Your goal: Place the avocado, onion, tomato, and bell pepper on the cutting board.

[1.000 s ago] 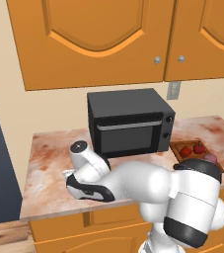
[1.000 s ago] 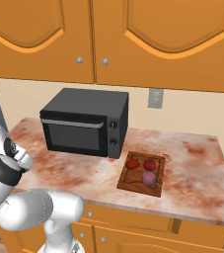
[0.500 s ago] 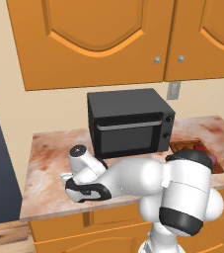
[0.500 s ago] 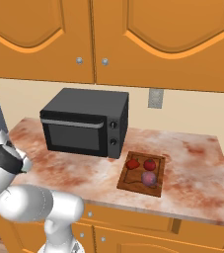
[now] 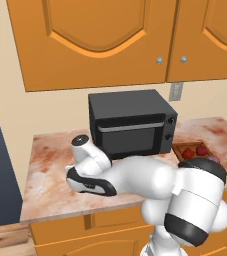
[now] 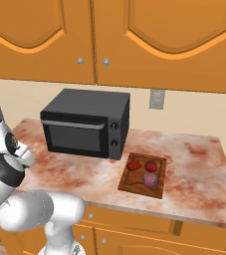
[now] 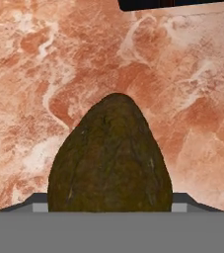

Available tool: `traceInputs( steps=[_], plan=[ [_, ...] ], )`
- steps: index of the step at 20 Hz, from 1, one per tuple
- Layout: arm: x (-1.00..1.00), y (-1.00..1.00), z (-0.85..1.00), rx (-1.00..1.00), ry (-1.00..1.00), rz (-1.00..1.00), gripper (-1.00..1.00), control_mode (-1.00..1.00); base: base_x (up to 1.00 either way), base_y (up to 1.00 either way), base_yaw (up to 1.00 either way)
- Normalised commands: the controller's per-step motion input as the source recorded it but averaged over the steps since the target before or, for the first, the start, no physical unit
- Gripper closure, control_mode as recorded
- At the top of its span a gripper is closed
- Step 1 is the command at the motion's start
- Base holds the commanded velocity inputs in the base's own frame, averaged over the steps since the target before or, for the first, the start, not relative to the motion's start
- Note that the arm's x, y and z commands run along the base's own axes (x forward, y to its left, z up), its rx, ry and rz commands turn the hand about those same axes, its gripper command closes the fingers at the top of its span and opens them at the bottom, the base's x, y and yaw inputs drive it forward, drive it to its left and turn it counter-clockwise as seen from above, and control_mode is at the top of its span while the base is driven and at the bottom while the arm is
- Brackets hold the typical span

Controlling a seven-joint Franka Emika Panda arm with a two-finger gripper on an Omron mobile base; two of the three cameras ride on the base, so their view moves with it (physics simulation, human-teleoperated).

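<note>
Hand view has the avocado (image 7: 111, 155) looming large at the bottom centre, its narrow end pointing up the picture, with marbled bench (image 7: 44, 59) behind it and a black corner of the oven (image 7: 172, 4) at the top. Fingertips are visible at the bottom, on either side of the fruit, which sits between them. From the right base view, the board (image 6: 129, 184) lies well apart, past the oven, at the bench's right part, already carrying the onion (image 6: 150, 180), tomato (image 6: 151, 165) and pepper (image 6: 133, 165). Free wood remains at the board's near left corner. To do this step well, I judge the fingers should close across the avocado's broad belly, lift straight, then carry it clear of the oven front to that bare patch.
</note>
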Motion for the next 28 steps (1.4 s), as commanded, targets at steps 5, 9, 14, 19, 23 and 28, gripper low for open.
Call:
traceInputs(
  steps=[5, 9, 14, 19, 23, 28],
  plan=[
    [-0.01, -0.59, 0.4, -0.01, -0.01, -0.01, 1.0, -1.0, 0.0, 0.0, 0.0],
    [0.0, -0.53, 0.25, 0.0, 0.0, -0.04, 1.0, -1.0, 0.0, 0.0, 0.0],
    [0.0, -0.61, 0.12, 0.0, 0.0, -0.04, 1.0, -1.0, 0.0, 0.0, 0.0],
    [0.0, -0.6, 0.14, 0.0, 0.0, -0.06, 1.0, -1.0, 0.0, 0.0, 0.0],
    [0.0, -0.76, 0.09, 0.0, 0.0, -0.06, 1.0, -1.0, 0.0, 0.0, 0.0],
    [0.0, -0.85, 0.01, 0.0, 0.0, -0.06, 1.0, -1.0, 0.0, 0.0, 0.0]
  ],
)
